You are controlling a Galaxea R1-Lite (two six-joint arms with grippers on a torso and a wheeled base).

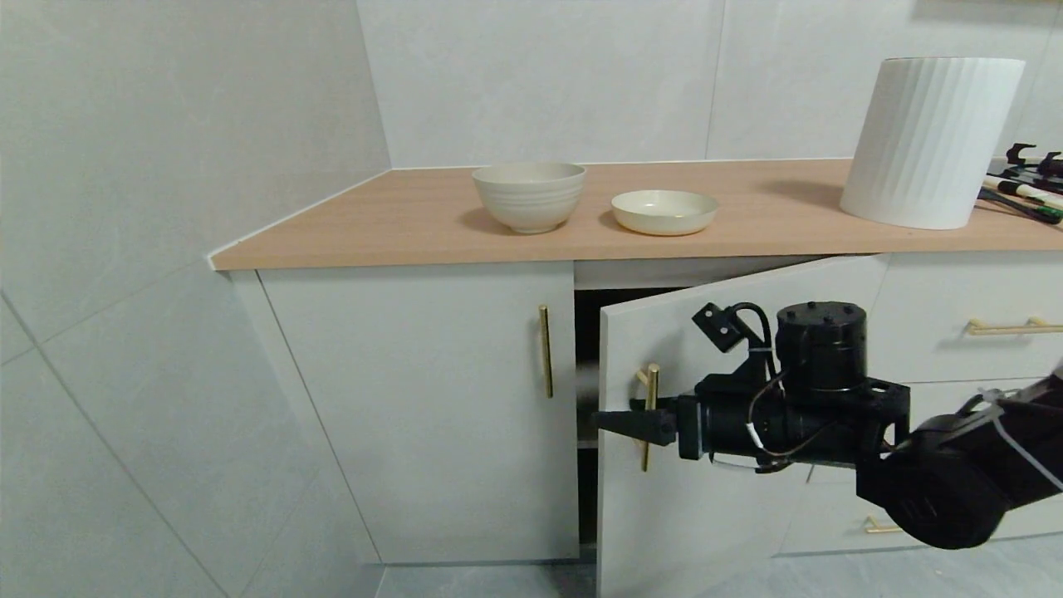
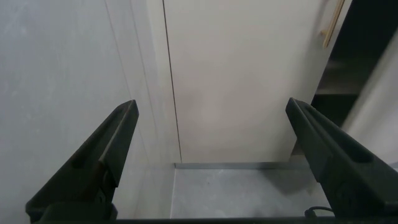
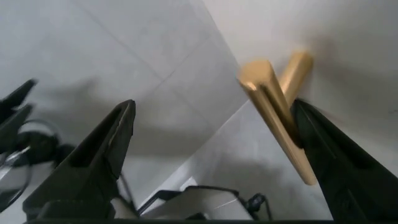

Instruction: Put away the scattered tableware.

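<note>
A cream ribbed bowl [image 1: 529, 195] and a shallow cream plate [image 1: 664, 211] sit side by side on the wooden countertop [image 1: 399, 224]. Below them the right cabinet door [image 1: 714, 332] stands partly swung out, with a dark gap beside it. My right gripper [image 1: 619, 422] [image 3: 212, 109] is open at that door's gold handle [image 1: 650, 415] [image 3: 273, 112]. The bar lies between the fingers, close to one of them. My left gripper [image 2: 211, 106] is open with nothing in it. It hangs low, facing the shut left cabinet door [image 2: 242, 81].
A tall white ribbed container [image 1: 930, 141] stands at the counter's right, with several utensils [image 1: 1026, 187] behind it. Drawers with gold handles [image 1: 1009, 326] lie right of the swung-out door. A tiled wall [image 1: 124, 332] closes in the left side. The left door has its own gold handle [image 1: 545, 350].
</note>
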